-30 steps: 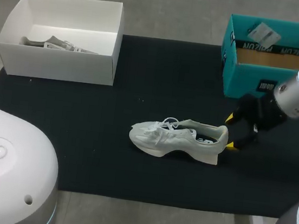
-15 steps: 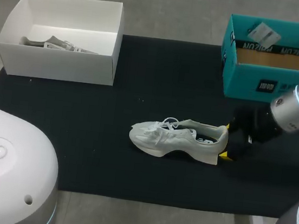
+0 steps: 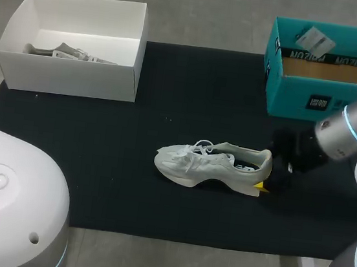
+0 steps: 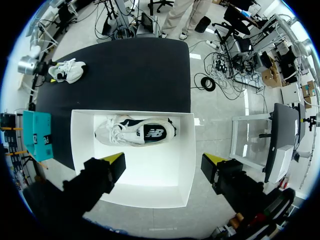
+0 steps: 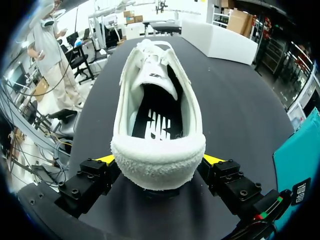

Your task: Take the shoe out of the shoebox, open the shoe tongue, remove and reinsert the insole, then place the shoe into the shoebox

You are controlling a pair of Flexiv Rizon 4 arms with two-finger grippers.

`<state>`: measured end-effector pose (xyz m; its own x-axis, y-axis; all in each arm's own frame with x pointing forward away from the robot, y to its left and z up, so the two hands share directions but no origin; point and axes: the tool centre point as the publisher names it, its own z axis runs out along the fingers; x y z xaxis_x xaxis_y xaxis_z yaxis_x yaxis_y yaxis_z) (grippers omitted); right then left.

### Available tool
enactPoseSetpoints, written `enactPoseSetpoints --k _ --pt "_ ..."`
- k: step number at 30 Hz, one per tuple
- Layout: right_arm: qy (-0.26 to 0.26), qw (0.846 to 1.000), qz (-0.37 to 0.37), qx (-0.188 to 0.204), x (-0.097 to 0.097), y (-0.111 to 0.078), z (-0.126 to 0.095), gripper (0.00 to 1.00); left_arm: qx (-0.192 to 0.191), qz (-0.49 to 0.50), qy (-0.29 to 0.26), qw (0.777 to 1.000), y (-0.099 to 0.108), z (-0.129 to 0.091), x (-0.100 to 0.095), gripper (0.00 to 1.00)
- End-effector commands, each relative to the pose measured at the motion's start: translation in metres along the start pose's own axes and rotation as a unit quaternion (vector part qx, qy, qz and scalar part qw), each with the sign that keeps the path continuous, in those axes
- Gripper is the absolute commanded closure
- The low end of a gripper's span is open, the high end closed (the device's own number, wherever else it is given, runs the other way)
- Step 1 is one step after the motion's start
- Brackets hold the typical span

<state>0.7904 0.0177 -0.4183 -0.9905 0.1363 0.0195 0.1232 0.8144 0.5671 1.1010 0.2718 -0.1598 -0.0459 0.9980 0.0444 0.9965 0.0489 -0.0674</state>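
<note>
At the worktop's (image 3: 169,100) far left corner stands an open white shoebox (image 3: 133,50), jutting a little past the edge, and one pale shoe (image 4: 135,132) lies upright along the box's near wall. Over that box hangs the left hand (image 4: 165,161), spread wide and holding nothing. At the far right corner sits a teal box (image 3: 300,96), also open, showing a brown cardboard floor and a pale slip of paper (image 3: 314,39) against its far wall. The second shoe (image 3: 217,165), white and laced, rests upright on its sole toward the right of the worktop's middle, toe pointing left. It is well apart from both boxes and set back from the near edge, with bare black surface on all sides. The right hand (image 5: 160,160) is low on the worktop at its heel, fingers wide with the padded collar between them, not visibly clamping it. From above, only one yellow fingertip (image 3: 260,186) shows; the other is hidden behind the heel. A rounded white robot housing (image 3: 8,197) covers the near left corner.
</note>
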Motion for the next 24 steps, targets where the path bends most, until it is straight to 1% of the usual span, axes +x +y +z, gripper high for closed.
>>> enactPoseSetpoints --k 1,5,11,18,19,20,21,24 --pt "0.001 1.000 -0.002 -0.002 -0.003 0.001 0.008 0.00 0.000 0.000 0.001 1.000 0.000 0.000 0.000 0.00" --pt "-0.002 1.000 -0.005 -0.008 -0.003 0.003 0.012 0.00 0.000 0.000 0.001 1.000 0.000 0.000 0.000 0.00" --pt "0.002 1.000 -0.006 -0.016 -0.001 0.001 0.023 0.00 0.000 0.000 0.001 1.000 0.000 0.000 0.000 0.00" --pt "0.003 1.000 -0.002 -0.021 0.000 -0.001 0.027 0.00 0.000 0.000 0.001 1.000 0.000 0.000 0.000 0.00" --pt "0.003 1.000 -0.003 -0.021 0.000 -0.001 0.027 0.34 0.000 0.000 0.001 1.000 0.000 0.000 0.000 0.00" --pt "0.004 1.000 -0.005 -0.018 0.000 -0.001 0.027 0.65 0.000 0.000 0.001 1.000 0.000 0.000 0.000 0.00" --pt "0.005 1.000 -0.008 -0.014 -0.001 0.000 0.028 1.00 0.000 0.000 0.001 1.000 0.000 0.000 0.000 0.00" --pt "0.008 1.000 -0.009 -0.011 -0.001 0.002 0.028 1.00 0.000 0.000 0.001 1.000 0.000 0.000 0.000 0.00"
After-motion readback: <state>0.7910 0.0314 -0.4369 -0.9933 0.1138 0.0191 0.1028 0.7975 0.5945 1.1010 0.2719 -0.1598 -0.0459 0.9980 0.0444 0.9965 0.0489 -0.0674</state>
